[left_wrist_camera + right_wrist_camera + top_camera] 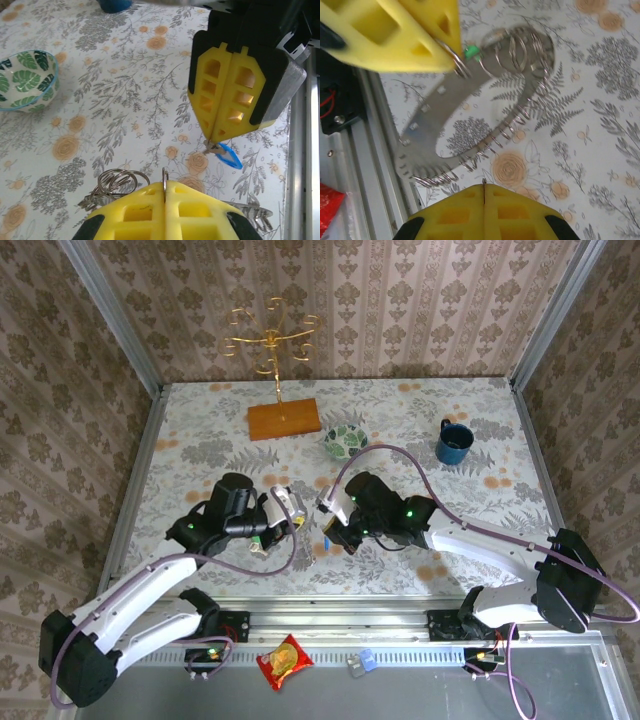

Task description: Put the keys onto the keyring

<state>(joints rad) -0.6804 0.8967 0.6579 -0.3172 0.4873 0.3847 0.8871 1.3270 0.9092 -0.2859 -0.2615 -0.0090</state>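
Note:
My left gripper (164, 186) is shut on a thin split ring (164, 178) that stands edge-on between its yellow fingers. In the right wrist view that left gripper (456, 59) holds the small ring above the keyring (427, 120). The keyring is a wide flat grey ring fringed with split rings, and a green key head (470, 51) sits beside the held ring. My right gripper (216, 142) is shut on the blade of the blue key (229, 155), whose head hangs below the fingertips. The two grippers (290, 512) (328, 525) face each other closely near the table's front.
A patterned bowl (345, 442) and a blue mug (453, 443) stand further back. A gold stand on a wooden base (283, 418) is at the rear. The metal rail (365, 130) of the table's front edge runs just beside the keyring. A red packet (285, 660) lies below it.

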